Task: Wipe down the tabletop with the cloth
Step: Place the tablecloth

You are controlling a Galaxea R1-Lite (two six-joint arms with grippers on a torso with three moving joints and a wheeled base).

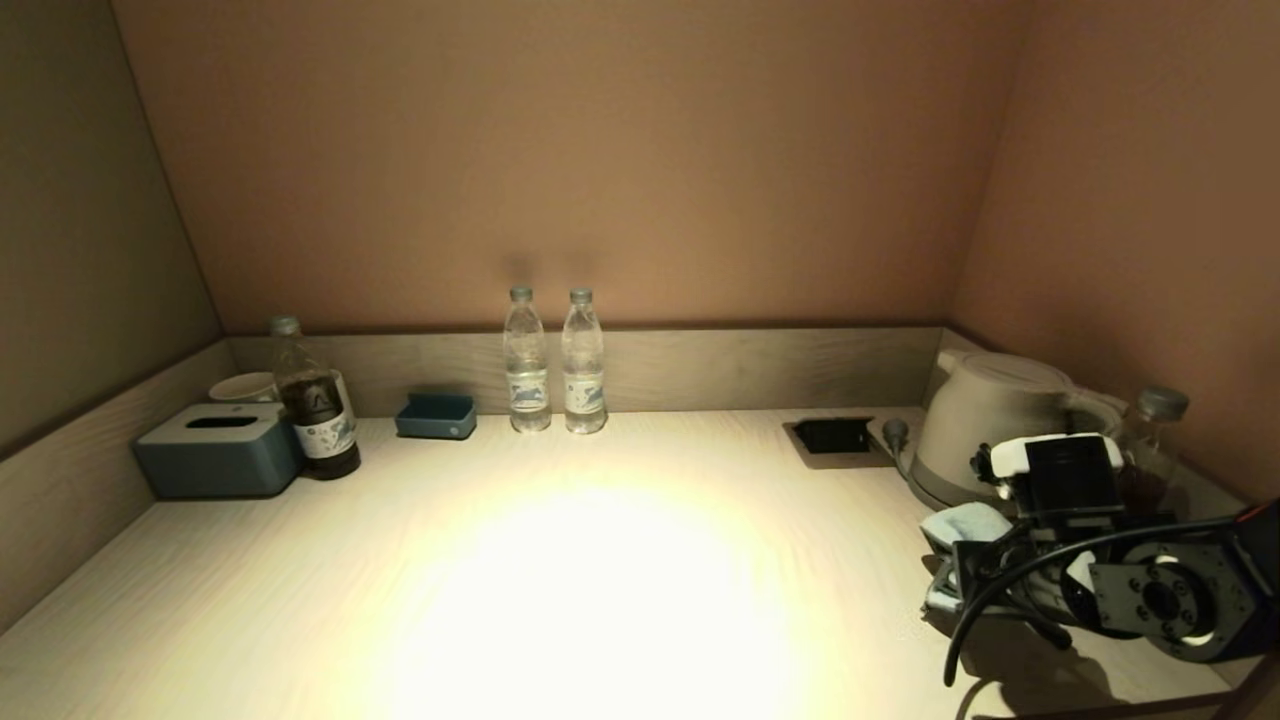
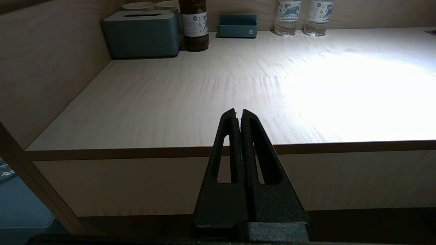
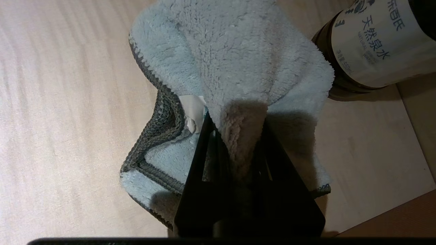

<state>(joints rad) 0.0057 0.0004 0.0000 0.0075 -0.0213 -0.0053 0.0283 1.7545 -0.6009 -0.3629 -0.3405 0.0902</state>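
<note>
Right gripper point(image 3: 235, 119), at about four o'clock on the tabletop point(image 1: 600, 560), has its two black fingers pinched on a raised fold of the cloth point(image 3: 235, 58); the rest of the cloth lies crumpled on the wood beside the kettle point(image 1: 985, 420). Touching the cloth's edge stands a bottle point(image 3: 371, 44) labelled "天然泉水 NATURAL SPRING WATER". Left gripper point(image 2: 238, 114) hangs off the front edge around seven o'clock, fingers pressed together, holding nothing.

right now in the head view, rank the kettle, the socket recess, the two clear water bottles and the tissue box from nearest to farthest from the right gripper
From the right gripper, shut on the cloth:
1. Kettle, just behind it, far right.
2. Socket recess, back, right of centre.
3. Two clear water bottles, centre, against the back rim.
4. Tissue box, far left.
</note>
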